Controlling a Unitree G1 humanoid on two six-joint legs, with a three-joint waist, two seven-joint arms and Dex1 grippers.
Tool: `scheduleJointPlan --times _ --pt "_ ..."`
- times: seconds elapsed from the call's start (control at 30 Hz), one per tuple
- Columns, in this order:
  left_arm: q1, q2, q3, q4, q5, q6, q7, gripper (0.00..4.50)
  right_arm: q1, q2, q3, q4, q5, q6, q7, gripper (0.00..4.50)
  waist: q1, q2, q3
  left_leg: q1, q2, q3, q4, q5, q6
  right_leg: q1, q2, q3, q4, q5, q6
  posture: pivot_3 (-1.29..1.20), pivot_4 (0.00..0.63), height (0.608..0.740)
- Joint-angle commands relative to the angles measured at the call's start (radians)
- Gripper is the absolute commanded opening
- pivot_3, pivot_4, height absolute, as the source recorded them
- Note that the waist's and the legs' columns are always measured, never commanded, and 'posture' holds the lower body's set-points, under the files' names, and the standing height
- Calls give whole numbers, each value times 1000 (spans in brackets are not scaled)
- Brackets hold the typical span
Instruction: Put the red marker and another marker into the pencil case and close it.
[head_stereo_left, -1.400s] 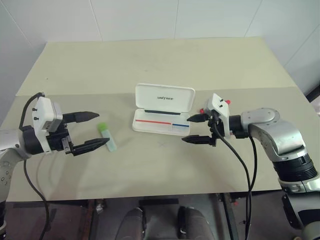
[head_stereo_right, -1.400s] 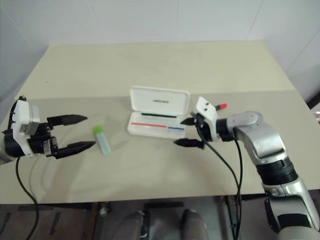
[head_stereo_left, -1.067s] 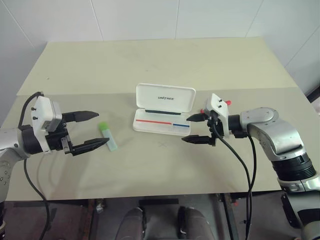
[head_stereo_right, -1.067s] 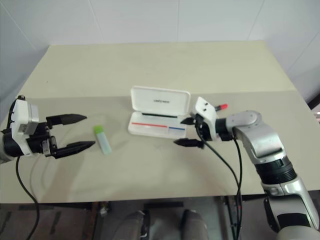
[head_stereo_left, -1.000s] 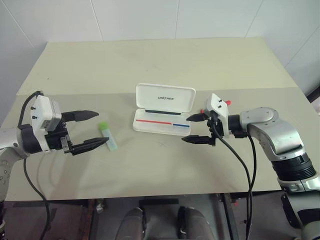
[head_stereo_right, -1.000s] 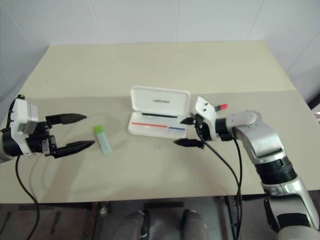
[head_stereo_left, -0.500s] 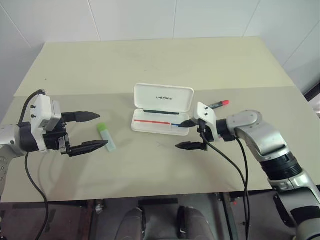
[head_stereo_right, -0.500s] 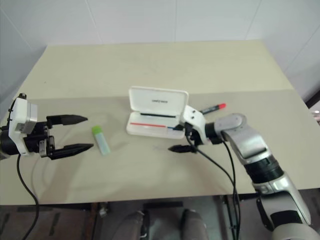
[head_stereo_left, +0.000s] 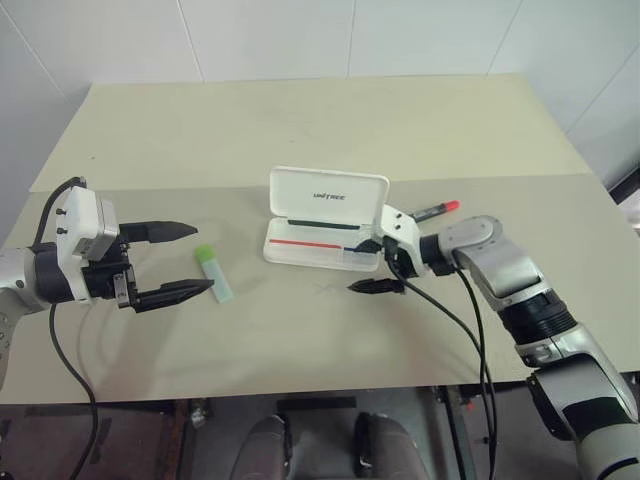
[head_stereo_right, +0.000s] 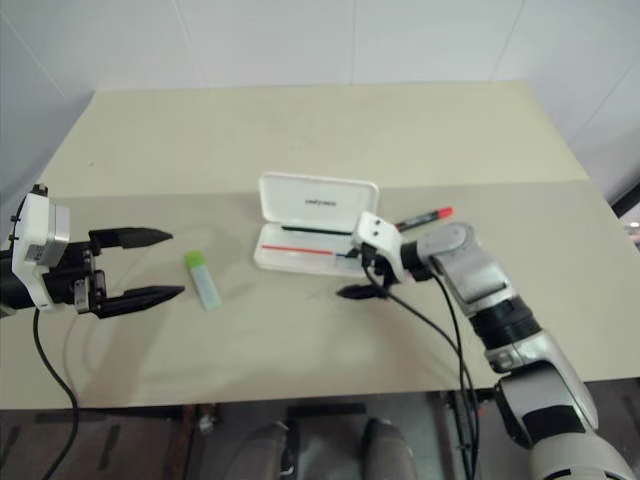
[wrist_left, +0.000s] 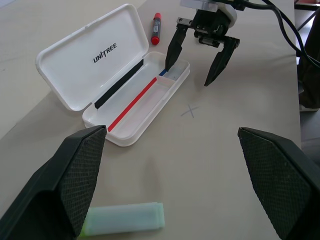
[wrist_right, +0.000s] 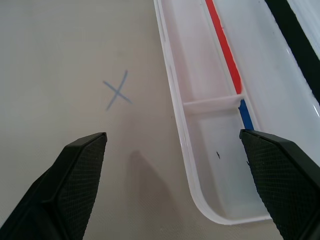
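Observation:
The pencil case (head_stereo_left: 330, 195) lies open mid-table, white, lid raised at the back, its tray (wrist_right: 215, 125) holding nothing. To its right, behind my right wrist, the red marker (head_stereo_left: 433, 209) lies on the table. The other marker (head_stereo_left: 213, 273), mint with a green cap, lies left of the case. My right gripper (head_stereo_left: 357, 267) is open at the case's right end, its far finger over the tray's end compartment and its near finger over the table. My left gripper (head_stereo_left: 203, 258) is open, just left of the green marker (wrist_left: 125, 220) and apart from it.
A pencilled X mark (wrist_right: 117, 91) is on the table in front of the case. The beige table (head_stereo_left: 300, 340) has free room in front and behind. The right arm's black cable (head_stereo_left: 470, 330) hangs toward the front edge.
My right gripper has moved left and down to the case's right end, uncovering the red marker behind it. The left gripper has kept still.

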Motion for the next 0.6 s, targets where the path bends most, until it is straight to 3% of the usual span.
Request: scheduleJointPlan --times 0.03,0.07,0.17,0.53,0.6 --pt "3 22 48 -10 -7 -5 4 4491 -20 1 -5 6 -16 -29 17 4500 0 0 0 0 0 0 0 0 0 0 0 0 0 0 0 0 150 740" --pt "4 23 49 -11 -7 -5 5 4491 -20 4 -5 8 -19 -31 19 4500 0 0 0 0 0 0 0 0 0 0 0 0 0 0 0 0 150 740" --pt "7 25 53 -14 -8 -4 5 4500 -17 12 -5 7 -22 -29 18 3915 0 0 0 0 0 0 0 0 0 0 0 0 0 0 0 0 150 740" --pt "13 31 58 -17 -9 5 3 4500 1 25 -1 -16 -36 -18 22 49 0 0 0 0 0 0 0 0 0 0 0 0 0 0 0 0 150 740" --pt "17 32 60 -20 -11 10 2 4500 1 25 -3 -20 -35 -14 24 18 0 0 0 0 0 0 0 0 0 0 0 0 0 0 0 0 150 740"
